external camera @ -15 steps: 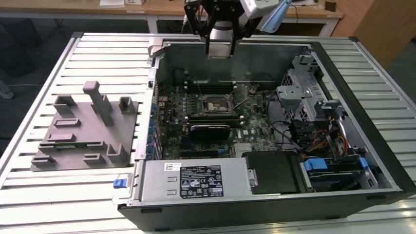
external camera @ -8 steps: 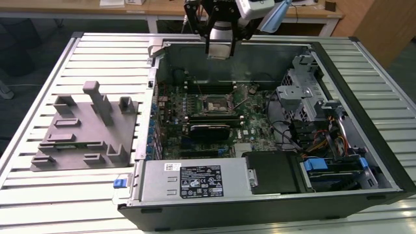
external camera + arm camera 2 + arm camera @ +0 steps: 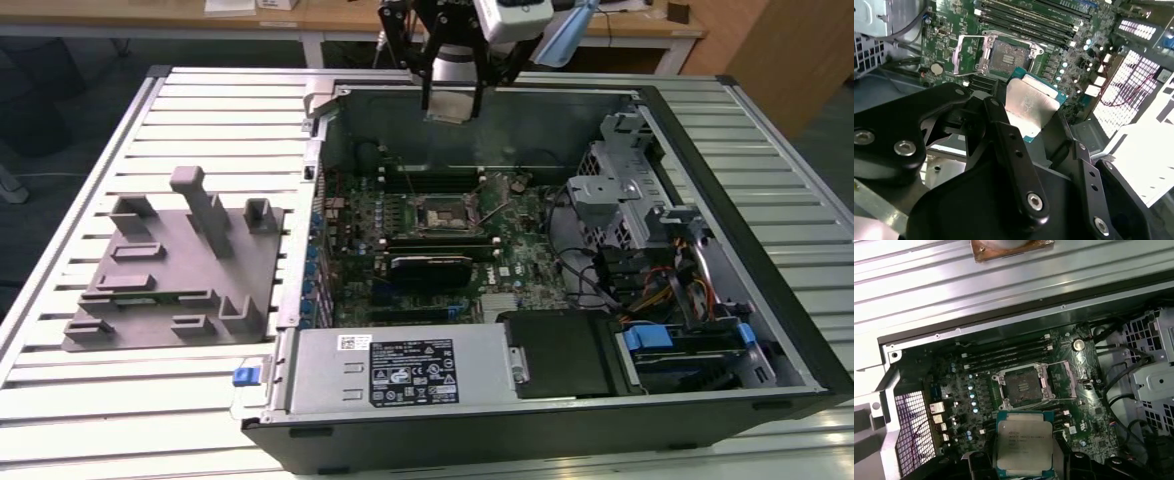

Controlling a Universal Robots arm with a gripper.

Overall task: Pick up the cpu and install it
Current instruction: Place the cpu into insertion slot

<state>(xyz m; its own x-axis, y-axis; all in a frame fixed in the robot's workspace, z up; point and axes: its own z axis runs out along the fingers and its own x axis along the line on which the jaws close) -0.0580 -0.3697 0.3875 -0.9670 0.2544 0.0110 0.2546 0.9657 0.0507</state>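
Hovering over the far side of the open computer case [image 3: 787,330], the gripper [image 3: 451,112] hangs just inside the case's far wall, above the motherboard [image 3: 400,240]. And it has something: the fingers [image 3: 979,462] are closed part-way onto the cpu [image 3: 1024,445], pinching it by two opposite edges, one finger on each side.

Look at the chip in both wrist views: the pale silver top [image 3: 1026,107] faces up toward the cameras, with a thin green border of board showing around it. It is close to square, so I cannot pick out a long axis. In the first wrist view its edges run roughly parallel with the frame of the socket [image 3: 1024,387].

The socket sits in the middle of the board, nearer than the gripper in the exterior view, and its metal cover frame is swung open to one side. The cpu is clear of it, held in the air and touching nothing but the fingers. Rows of memory slots [image 3: 1004,352] lie just beyond the socket, toward the case's far wall.

Over on the exterior view's left, well apart from the action, the grey fixture [image 3: 174,270] sits on the slatted metal table [image 3: 80,400].
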